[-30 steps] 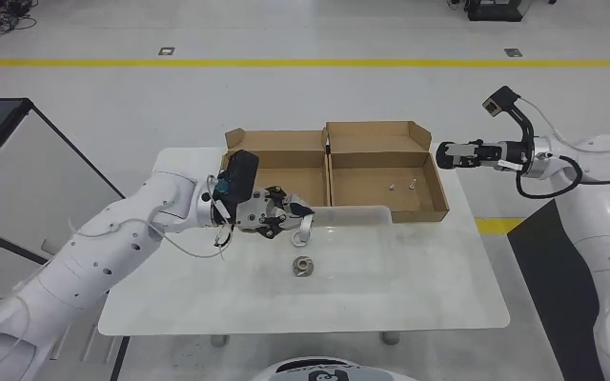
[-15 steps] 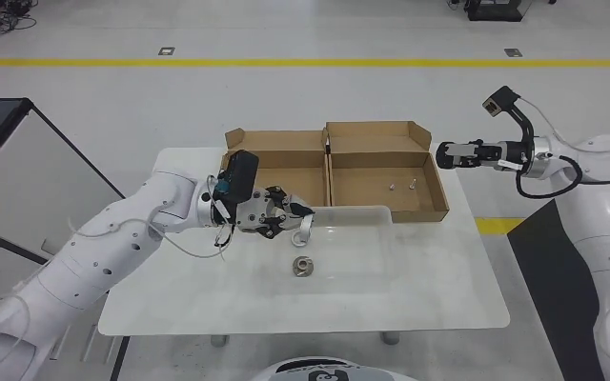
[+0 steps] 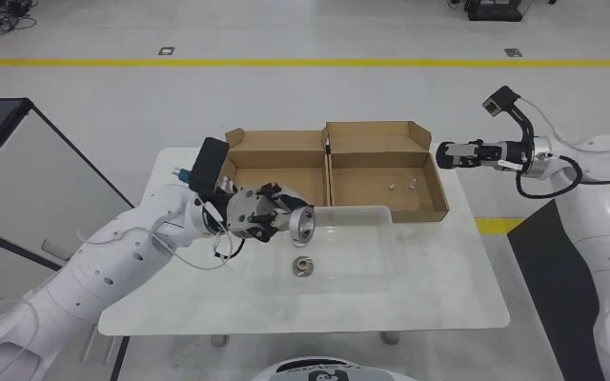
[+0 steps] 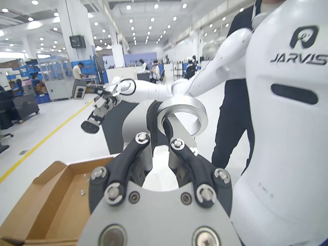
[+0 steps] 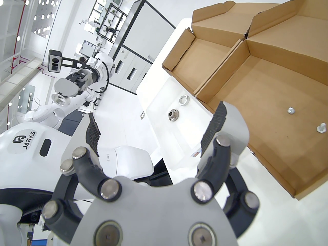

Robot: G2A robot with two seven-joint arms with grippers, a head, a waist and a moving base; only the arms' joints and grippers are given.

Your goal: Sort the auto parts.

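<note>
Our white surface (image 3: 410,276) carries two open boxes side by side. The left box (image 3: 286,176) looks bare, and the right box (image 3: 367,186) holds two bolts (image 3: 392,186). Our left hand (image 3: 284,217) hangs above the surface just in front of the left box, pinched on the wall of a metal ring (image 3: 303,225). Our right hand (image 3: 443,154) is wide open and empty beside the right box. A flange (image 3: 302,267) lies in a clear tray on the surface, and a second ring (image 5: 183,100) lies by the left box's front wall. We judge that the held ring belongs in the left box. We should carry it over the wall, lower it close to the box floor and only then let go, so that it does not roll or bounce out.
</note>
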